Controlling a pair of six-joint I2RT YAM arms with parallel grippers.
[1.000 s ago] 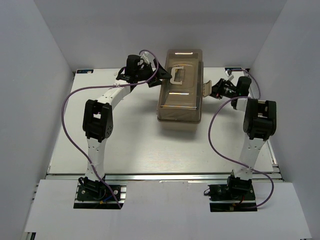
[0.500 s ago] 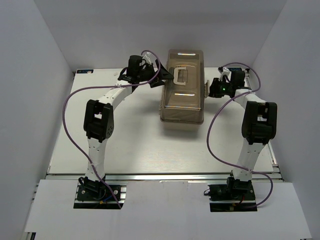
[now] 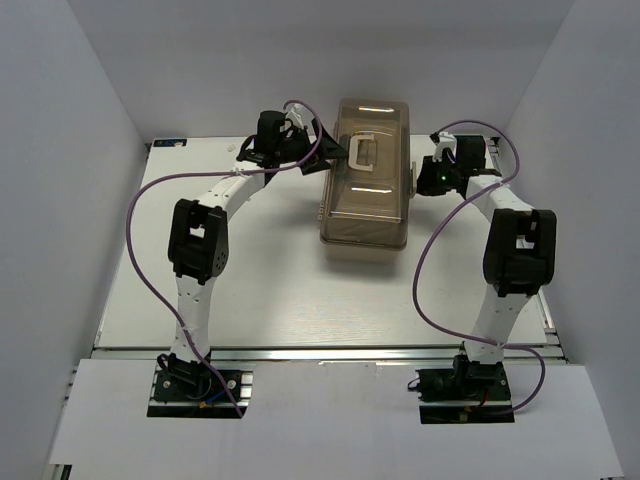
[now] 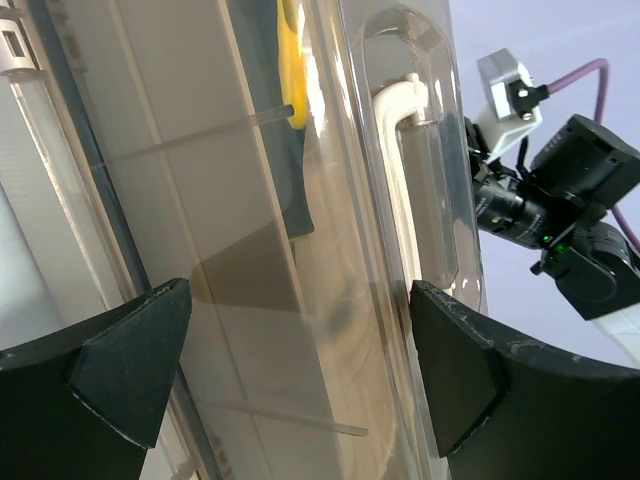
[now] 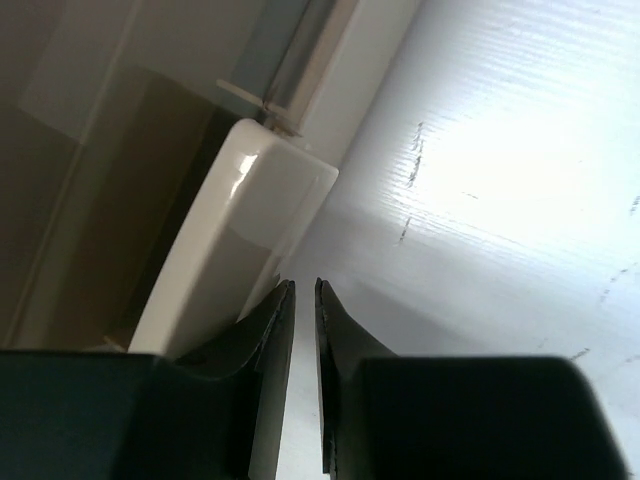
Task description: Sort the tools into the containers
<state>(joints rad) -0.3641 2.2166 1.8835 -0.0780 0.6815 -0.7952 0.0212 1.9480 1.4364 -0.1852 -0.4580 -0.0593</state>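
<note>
The closed toolbox [image 3: 364, 180] stands at the far middle of the surface [image 3: 260, 290], a yellow-gripped file [image 4: 291, 60] showing through its smoky lid [image 4: 230, 200]. The left end effector [image 4: 298, 355] spreads wide open across the lid, beside the white handle [image 4: 400, 140]. At the box's right side, the right end effector [image 5: 303, 290], nearly closed and empty, hangs just beside a white latch [image 5: 240, 220].
</note>
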